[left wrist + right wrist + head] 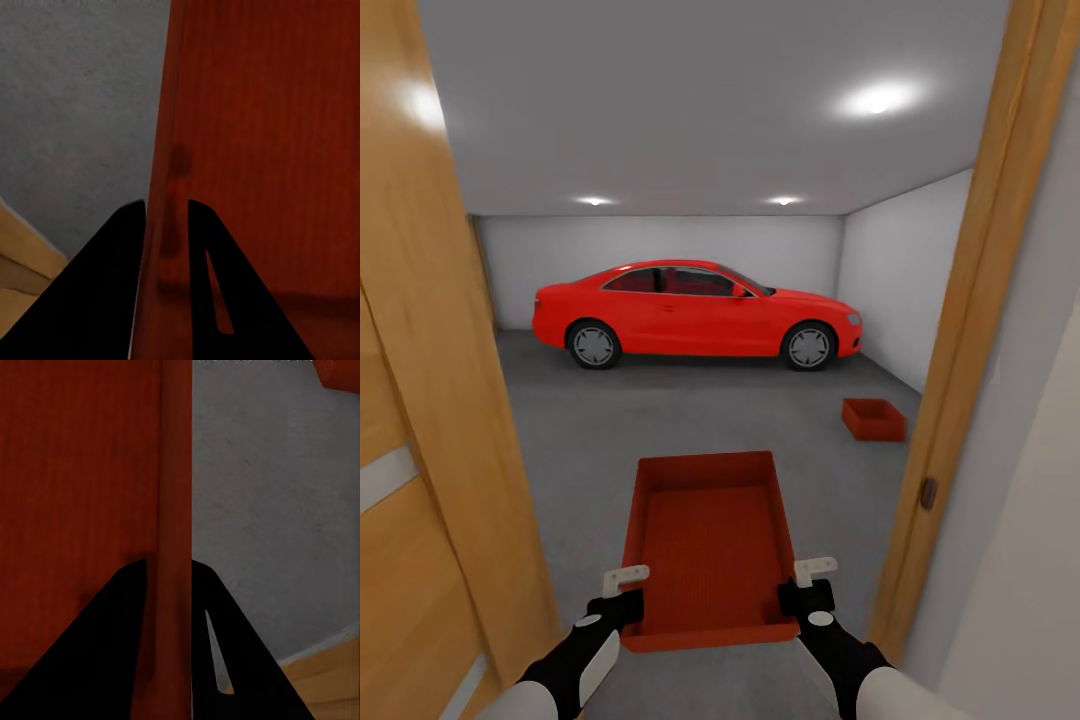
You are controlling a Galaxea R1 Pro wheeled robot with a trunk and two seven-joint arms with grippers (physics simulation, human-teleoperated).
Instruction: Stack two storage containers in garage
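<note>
held container: orange-red open bin, carried level between both grippers, above the grey concrete floor, in a wooden doorway.
left gripper: clamped on the held container's left wall near its close corner; in the left wrist view the two black fingers straddle that thin wall, one outside, one inside.
right gripper: clamped on the opposite wall near the close corner; right wrist view shows the fingers either side of the wall, bin interior on one side, concrete on the other.
second container: same orange-red bin, sitting on the garage floor ahead of and to the right of the right gripper, well apart from the held one, near the right wall.
red car: parked side-on at the far end, well beyond both grippers.
door frame: light wood, just right of the right gripper; open door leaf just left of the left gripper.
ceiling lights: lit, round.
</note>
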